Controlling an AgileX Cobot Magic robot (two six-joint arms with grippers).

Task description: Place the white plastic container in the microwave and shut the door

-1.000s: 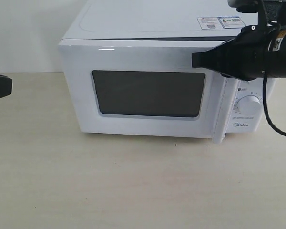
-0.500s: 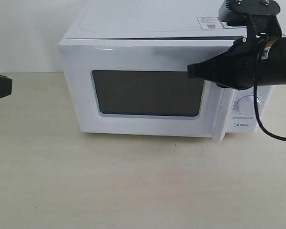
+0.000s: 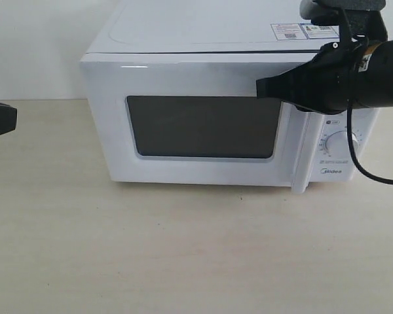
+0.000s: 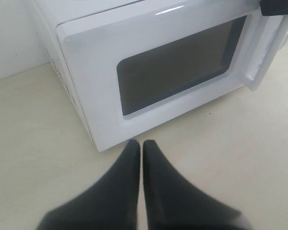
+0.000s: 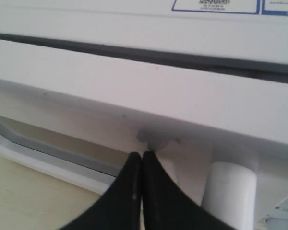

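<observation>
Microwave (image 3: 203, 33) sits toward the far edge of the worktop (image 3: 183, 248), nearer the right edge than the left. It faces the near edge. Door (image 3: 111, 131) looks flush with the body in the exterior view, with a thin dark seam along its top. Its window (image 3: 203, 127) is dark and I can't see through it. Handle (image 3: 300, 157) runs upright on the door's right side, with a dial (image 3: 340, 142) just past it on the panel. Stickers (image 3: 301, 30) lie on the top, at the front right.

Container: I can't place it. No view shows it on the worktop, and the dark window hides the inside.

Right gripper (image 3: 261, 87) comes in from the right edge, across the panel. Its tip is at the door's upper right, just left of the handle's top. In the right wrist view its fingers (image 5: 134, 177) are pressed together, clenched on nothing. The tips are right at the door face under the top seam. I can't tell whether they are touching or just off it.

Left gripper (image 4: 141, 143) is over the worktop by the left edge, well apart from the microwave. It points toward the microwave's front left corner. Its fingers are also clenched, tip to tip, with nothing between them. A black cable (image 3: 367, 170) loops down from the right arm, in front of the panel.
</observation>
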